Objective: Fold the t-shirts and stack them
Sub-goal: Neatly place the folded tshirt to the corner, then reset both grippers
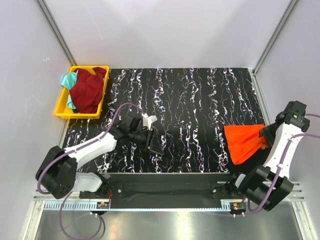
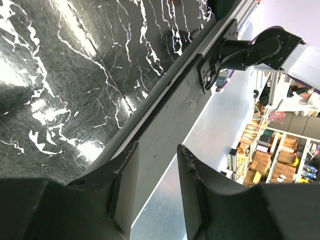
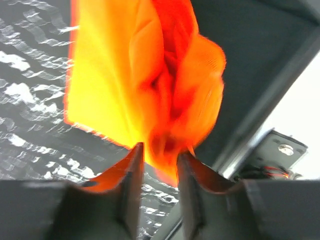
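Observation:
An orange t-shirt (image 1: 244,142) lies bunched at the right edge of the black marbled table (image 1: 190,100). My right gripper (image 1: 266,134) is at its right end. In the right wrist view the orange t-shirt (image 3: 140,75) is blurred, and its edge hangs just between the fingertips of the right gripper (image 3: 161,150), whose jaws stand apart. A maroon t-shirt (image 1: 90,90) and a teal one (image 1: 69,80) lie crumpled in the yellow bin (image 1: 62,111) at the back left. My left gripper (image 1: 155,145) hovers over the front middle of the table, open and empty (image 2: 157,150).
The table's front rail (image 2: 165,95) and the right arm's base (image 2: 250,50) show in the left wrist view. Grey walls close in the left, back and right sides. The right arm's base (image 1: 265,187) stands just in front of the orange shirt.

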Tool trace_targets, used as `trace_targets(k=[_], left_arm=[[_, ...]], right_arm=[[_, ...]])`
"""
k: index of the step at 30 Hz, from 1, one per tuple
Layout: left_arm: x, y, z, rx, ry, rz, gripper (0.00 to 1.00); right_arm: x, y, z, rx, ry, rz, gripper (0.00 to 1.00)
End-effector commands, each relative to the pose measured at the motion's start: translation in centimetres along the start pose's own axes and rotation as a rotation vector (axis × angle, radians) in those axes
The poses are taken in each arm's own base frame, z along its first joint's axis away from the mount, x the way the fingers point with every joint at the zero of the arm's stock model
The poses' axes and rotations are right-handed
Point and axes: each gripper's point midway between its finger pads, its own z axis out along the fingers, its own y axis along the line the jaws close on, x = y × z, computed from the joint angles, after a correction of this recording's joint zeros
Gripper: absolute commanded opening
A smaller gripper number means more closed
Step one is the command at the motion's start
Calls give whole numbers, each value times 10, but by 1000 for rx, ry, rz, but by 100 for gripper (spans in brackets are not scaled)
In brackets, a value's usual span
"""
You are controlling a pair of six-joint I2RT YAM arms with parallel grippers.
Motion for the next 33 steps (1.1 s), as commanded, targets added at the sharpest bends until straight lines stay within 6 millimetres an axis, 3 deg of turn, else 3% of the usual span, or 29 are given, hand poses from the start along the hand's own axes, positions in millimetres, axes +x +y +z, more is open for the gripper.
trace_targets(k=[1,4,7,11,16,17,19,23,26,30,31,33], left_arm=[[1,-11,-6,55,-11,49,40],[4,-12,-9,63,-15,55,40],[5,-11,-12,65,-22,54,40],[7,-7,-13,60,-23,43,40],[6,-4,-12,46,-32,37,40],[6,-4,-12,45,-34,37,40],[3,-6,-14,40,-56,41,40],[0,-12,-23,37,-113,51,43],[2,-15,-32,33,-170,64,46],[11,-16,-45,47,-265,61,52],[17,-6,-45,31,-294,19,54],[18,-14,-61,72,-407,43,60]], right_arm=[[-7,-41,-4,176,-47,3,42],[-6,-49,-10,212,-41,-22,56],[-6,-38,-17,152,-34,-43,58],[-1,-4,-25,-24,6,-47,57],[21,34,-25,-201,70,-89,56],[34,53,-28,-282,87,-141,56],[49,70,-33,-329,99,-187,58],[102,120,-54,-544,168,-279,59],[154,150,-73,-730,254,-345,59],[232,158,-100,-927,389,-505,61],[242,157,-104,-956,404,-512,62],[254,149,-99,-1005,395,-506,68]])
